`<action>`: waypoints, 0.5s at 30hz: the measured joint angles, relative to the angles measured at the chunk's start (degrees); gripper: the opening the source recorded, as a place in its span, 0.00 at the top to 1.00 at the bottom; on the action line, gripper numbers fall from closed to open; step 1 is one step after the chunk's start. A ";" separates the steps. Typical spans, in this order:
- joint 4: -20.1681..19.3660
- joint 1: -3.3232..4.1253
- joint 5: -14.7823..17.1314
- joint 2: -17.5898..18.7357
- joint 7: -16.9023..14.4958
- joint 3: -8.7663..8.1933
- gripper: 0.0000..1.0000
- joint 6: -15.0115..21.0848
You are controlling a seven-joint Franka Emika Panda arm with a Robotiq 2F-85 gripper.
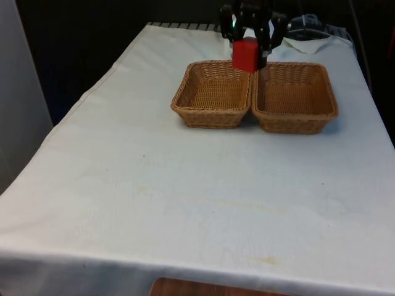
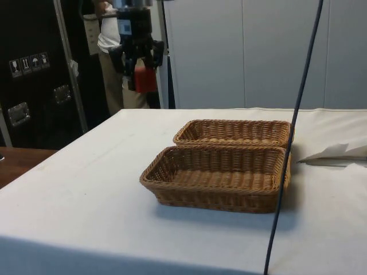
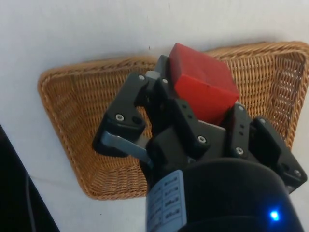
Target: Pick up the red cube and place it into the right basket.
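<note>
Two baskets (image 1: 212, 94) (image 1: 294, 97) touching on white tablecloth (image 1: 185, 185).

The tabletop (image 1: 185, 197), under a white cloth, carries two wicker baskets (image 1: 213, 94) (image 1: 294, 97) touching side by side, with crumpled paper (image 2: 338, 153) near them.
</note>
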 measured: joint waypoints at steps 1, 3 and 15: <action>-1.26 -0.06 0.00 -0.69 -0.34 0.00 0.98 0.69; -1.83 -0.11 0.00 -1.09 -0.52 -0.06 0.98 0.97; -8.71 -0.97 0.00 -4.87 -4.24 -1.32 0.98 3.67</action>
